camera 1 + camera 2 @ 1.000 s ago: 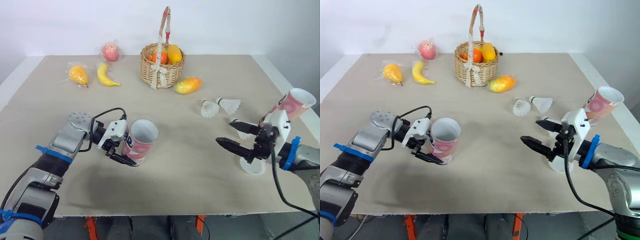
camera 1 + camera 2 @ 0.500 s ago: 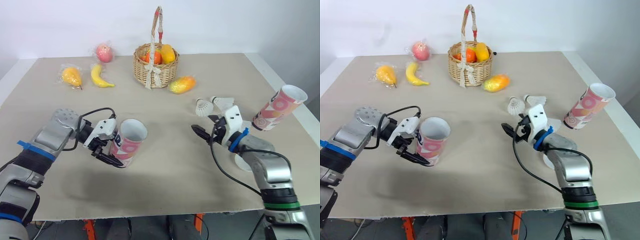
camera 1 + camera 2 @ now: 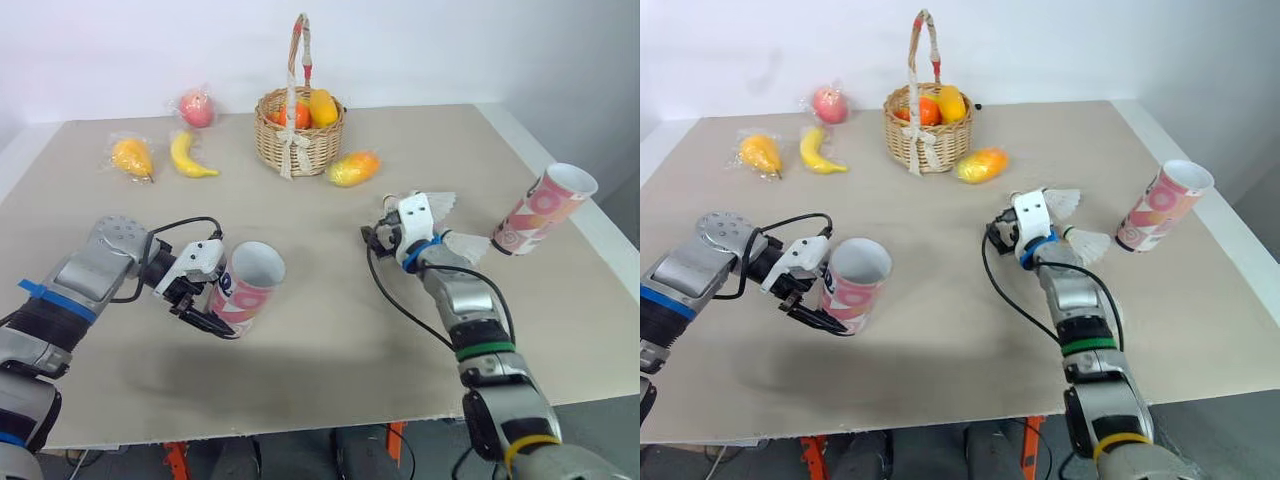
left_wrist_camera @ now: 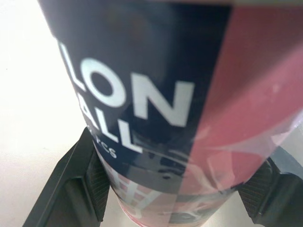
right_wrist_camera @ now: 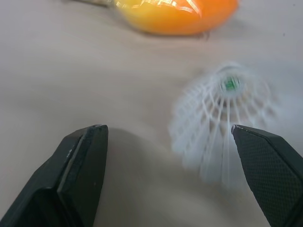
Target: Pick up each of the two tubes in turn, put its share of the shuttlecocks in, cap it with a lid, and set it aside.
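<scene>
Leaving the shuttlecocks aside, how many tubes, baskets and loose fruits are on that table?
pink patterned cardboard tubes: 2
woven wicker basket: 1
loose fruits outside the basket: 4
Total: 7

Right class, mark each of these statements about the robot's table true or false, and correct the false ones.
The left jaws grip a tube. True.
That tube is capped. False: its top is open.
The right jaws are shut on a shuttlecock. False: they are open, the shuttlecock ahead.
The second tube is by the table's left edge. False: the right edge.
A banana lies left of the basket. True.
</scene>
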Controlling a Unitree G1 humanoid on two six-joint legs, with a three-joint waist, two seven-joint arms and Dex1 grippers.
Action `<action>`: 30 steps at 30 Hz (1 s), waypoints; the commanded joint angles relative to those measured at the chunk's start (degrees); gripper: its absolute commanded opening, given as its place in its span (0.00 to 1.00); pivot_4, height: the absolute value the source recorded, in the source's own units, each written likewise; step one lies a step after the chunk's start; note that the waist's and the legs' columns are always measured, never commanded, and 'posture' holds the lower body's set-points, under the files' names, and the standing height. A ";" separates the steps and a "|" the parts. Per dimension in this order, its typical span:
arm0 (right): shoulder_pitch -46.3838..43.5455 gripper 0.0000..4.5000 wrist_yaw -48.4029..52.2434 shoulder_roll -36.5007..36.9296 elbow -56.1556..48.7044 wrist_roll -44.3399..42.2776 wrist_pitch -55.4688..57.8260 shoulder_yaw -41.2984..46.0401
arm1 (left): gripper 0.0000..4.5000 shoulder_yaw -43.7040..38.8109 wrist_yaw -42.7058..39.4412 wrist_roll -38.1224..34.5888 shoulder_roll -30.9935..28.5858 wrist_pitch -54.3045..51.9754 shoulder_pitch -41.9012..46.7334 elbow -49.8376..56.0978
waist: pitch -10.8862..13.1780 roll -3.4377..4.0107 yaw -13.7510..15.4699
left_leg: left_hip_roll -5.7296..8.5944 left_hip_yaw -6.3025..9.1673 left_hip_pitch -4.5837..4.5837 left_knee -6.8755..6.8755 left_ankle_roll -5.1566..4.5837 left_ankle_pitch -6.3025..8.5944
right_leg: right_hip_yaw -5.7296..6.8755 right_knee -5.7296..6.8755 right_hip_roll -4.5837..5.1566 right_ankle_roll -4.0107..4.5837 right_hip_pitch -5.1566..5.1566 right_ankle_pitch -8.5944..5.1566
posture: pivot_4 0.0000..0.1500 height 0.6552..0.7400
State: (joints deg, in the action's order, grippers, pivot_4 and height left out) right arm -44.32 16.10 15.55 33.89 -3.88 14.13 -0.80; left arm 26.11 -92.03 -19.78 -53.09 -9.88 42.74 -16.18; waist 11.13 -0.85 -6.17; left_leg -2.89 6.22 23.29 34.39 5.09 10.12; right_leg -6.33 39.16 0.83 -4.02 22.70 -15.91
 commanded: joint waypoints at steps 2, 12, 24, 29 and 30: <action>-4.62 1.00 -2.56 -1.92 7.97 2.24 -5.46 0.17 | 0.69 0.94 -0.47 1.01 -1.56 -0.83 -1.73 0.38 | 0.00 0.00 -0.05 | -0.01 0.00 0.00 0.00 -0.01 0.00 | 0.00 0.00 -0.01 0.00 0.00 0.00 | 1.00 1.00; -10.18 0.18 -5.70 -5.03 19.13 4.30 -12.79 0.00 | 0.68 -1.25 -0.47 0.05 -1.90 -4.08 -4.29 5.25 | 0.00 0.00 -0.10 | -0.01 0.00 0.02 -0.04 -0.01 0.00 | -0.01 -0.01 0.01 0.00 0.00 -0.01 | 1.00 1.00; -1.25 0.01 12.91 -2.07 -3.46 0.70 -16.02 -2.87 | 0.68 -3.22 -0.47 0.13 -1.84 -6.28 -6.25 8.37 | 0.01 0.02 -0.02 | 0.00 0.00 0.09 -0.08 -0.02 0.01 | -0.01 -0.01 0.00 0.01 0.09 -0.03 | 1.00 1.00; 6.63 0.01 36.17 10.23 -27.56 -6.80 -12.10 -6.58 | 0.68 -2.78 -0.47 -0.16 -2.69 -6.55 -6.39 8.25 | 0.02 0.04 0.36 | 0.01 0.00 0.17 -0.08 -0.02 0.02 | 0.00 -0.03 0.03 -0.03 0.13 -0.09 | 1.00 1.00; 7.18 0.01 39.84 12.95 -31.06 -7.64 -11.21 -7.46 | 0.68 -2.58 -0.47 -0.19 -2.93 -6.44 -6.34 8.04 | 0.02 0.04 0.29 | 0.01 0.00 0.16 -0.07 -0.04 0.03 | 0.00 -0.04 0.03 -0.04 0.13 -0.10 | 1.00 1.00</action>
State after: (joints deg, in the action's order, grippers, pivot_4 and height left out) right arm -37.21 49.37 26.08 10.35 -8.95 1.86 -7.19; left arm 22.31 -91.75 -20.71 -54.55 -16.12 37.17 -7.79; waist 11.15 -0.81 -5.88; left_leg -2.88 6.22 23.41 34.32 5.03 10.16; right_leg -6.33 39.12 0.85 -4.07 22.83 -16.02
